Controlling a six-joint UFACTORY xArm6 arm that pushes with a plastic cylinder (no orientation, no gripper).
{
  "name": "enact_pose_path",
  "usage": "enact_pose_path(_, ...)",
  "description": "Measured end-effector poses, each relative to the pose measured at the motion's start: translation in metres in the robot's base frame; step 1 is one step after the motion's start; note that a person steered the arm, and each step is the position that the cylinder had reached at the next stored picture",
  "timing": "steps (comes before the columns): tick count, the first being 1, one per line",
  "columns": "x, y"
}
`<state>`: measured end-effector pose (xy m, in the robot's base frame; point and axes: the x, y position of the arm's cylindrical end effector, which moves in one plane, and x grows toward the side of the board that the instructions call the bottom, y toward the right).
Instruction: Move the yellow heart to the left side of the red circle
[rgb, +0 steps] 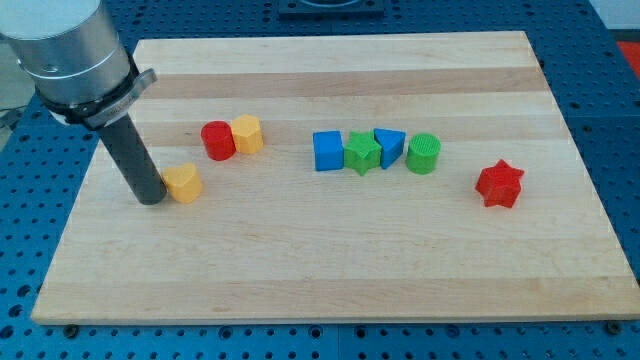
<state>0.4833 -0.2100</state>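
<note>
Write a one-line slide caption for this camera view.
My tip touches the yellow heart, below-left of the red circle.

The room light is bright and even, falling from overhead, so the pale wooden bench (330, 260) shows no hot glare, only a soft sheen along its lighter top strip. Shadows are short and faint: each block drops a thin dark rim at its base, clearest under the red star (499, 184) and the green cylinder (423, 154). The dark rod casts a small smudge where my tip (150, 200) meets the wood. The metal collar (70, 50) above it picks up a gentle grey highlight. Focus is sharp across the bench, colours saturated. The bench edges lean inward toward the view's top, from perspective.
</note>
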Motion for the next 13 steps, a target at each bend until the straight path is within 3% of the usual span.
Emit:
enact_pose_path(2, -0.003, 0.014)
enact_pose_path(3, 0.010, -0.013)
enact_pose_path(4, 0.068, -0.016)
enact_pose_path(5, 0.077, 0.066)
enact_pose_path(9, -0.005, 0.060)
enact_pose_path(12, 0.004, 0.049)
enact_pose_path(13, -0.023, 0.038)
